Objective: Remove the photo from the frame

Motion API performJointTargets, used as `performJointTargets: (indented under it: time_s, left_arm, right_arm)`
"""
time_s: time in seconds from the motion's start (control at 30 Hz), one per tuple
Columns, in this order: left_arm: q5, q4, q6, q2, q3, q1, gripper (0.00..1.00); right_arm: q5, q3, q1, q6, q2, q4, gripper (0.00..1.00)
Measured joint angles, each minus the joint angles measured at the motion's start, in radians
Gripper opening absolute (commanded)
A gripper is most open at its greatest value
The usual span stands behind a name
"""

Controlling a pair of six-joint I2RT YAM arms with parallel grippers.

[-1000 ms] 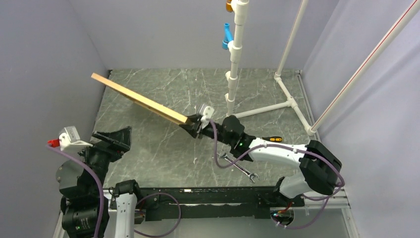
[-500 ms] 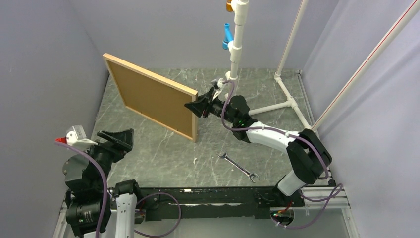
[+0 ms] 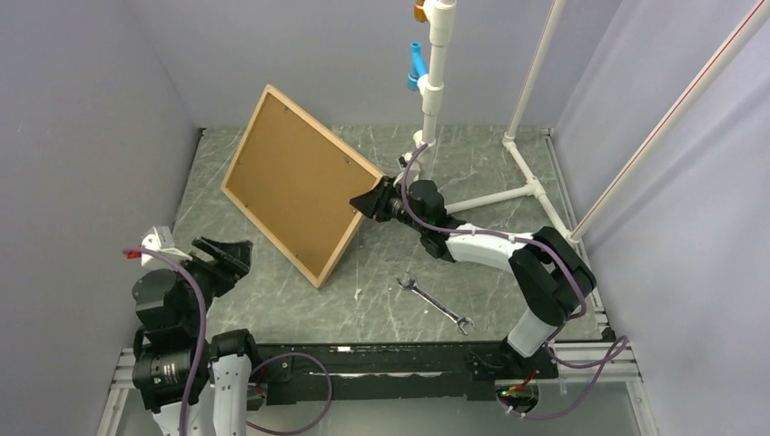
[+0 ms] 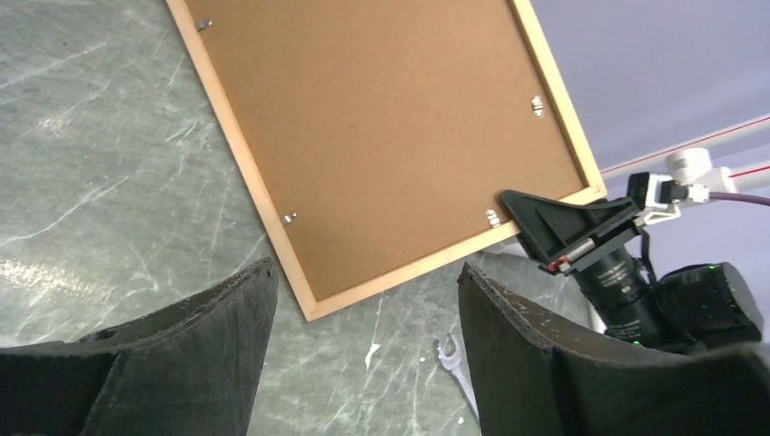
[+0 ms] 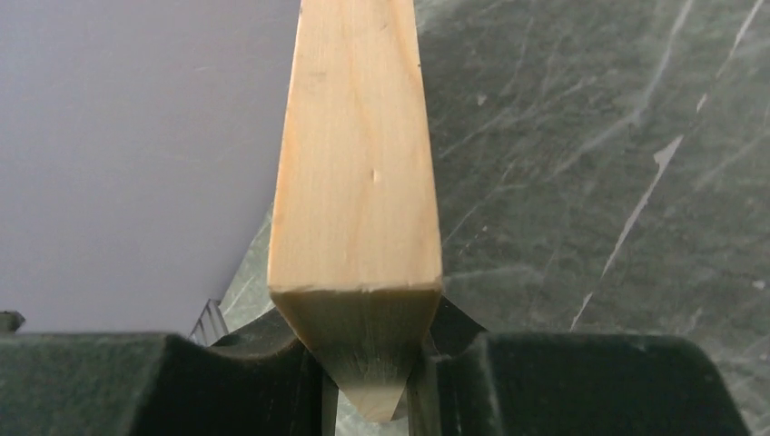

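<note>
- Well, the frame (image 5: pixel 354 182) is up off the marble-patterned table (image 3: pixel 508 272), tilted like a diamond over the left-middle of it, one corner pointing down and the top leaning towards the back wall.
- Set inside its light wood strips is the brown backing board (image 3: pixel 295 182), which fills the whole opening. Small metal clips (image 4: pixel 538 106) along the inner edge lie over the board.
- The photo can't be seen from anywhere. Only the brown back faces the cameras.
- The right gripper (image 3: pixel 368 202) is pinched on the frame's right-hand corner. Its wrist view shows the wood strip wedged between the two black fingers, edge-on.
- The left gripper (image 4: pixel 363 345) has its jaws spread wide with nothing between them. It is held high at the near left, apart from the frame and aimed up at its back.
- I can't tell whether the frame's lowest corner touches the table or hangs just above it.
- A wrench (image 3: pixel 438 304) lies on the table near the right arm, well apart from the frame.
- A white pipe stand (image 3: pixel 431 91) rises at the back, just beyond the right gripper.
- A second ago the frame showed only its thin edge, stretched out nearly flat. Half a second ago it stood with its back showing and its edges squarer.
- Since then it has been rolled onto its corner and carried a little towards the middle.
- The right arm has reached further back, the left gripper has sunk slightly, and the wrench has not shifted.
</note>
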Motion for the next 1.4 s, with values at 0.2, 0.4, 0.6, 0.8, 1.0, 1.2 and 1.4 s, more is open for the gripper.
performJointTargets:
  time_s: [0.2,0.4,0.6,0.8,1.0,1.2,1.4]
  left_arm:
    - [0.000,0.012,0.052,0.027,-0.055,0.000,0.75]
    - [0.033,0.080,0.114,0.188,-0.055,0.000,0.75]
    - [0.077,0.174,0.138,0.340,-0.044,0.000,0.74]
    - [0.133,0.300,0.154,0.511,0.017,0.000,0.72]
    - [0.154,0.370,0.216,0.700,0.063,0.000,0.68]
    - [0.135,0.442,0.340,0.775,-0.010,0.000,0.66]
    - [0.140,0.475,0.402,0.758,-0.101,0.005,0.65]
  right_arm:
    - [0.058,-0.037,0.011,0.087,0.005,0.003,0.00]
    - [0.101,-0.075,0.028,0.179,0.028,0.044,0.00]
    - [0.183,-0.143,0.067,0.305,0.029,0.069,0.00]
    - [0.390,-0.333,0.166,0.481,-0.095,0.068,0.00]
    - [0.505,-0.344,0.224,0.540,-0.122,0.011,0.00]
    - [0.522,-0.277,0.225,0.598,-0.040,-0.009,0.00]
    - [0.591,-0.220,0.282,0.639,0.014,-0.043,0.00]
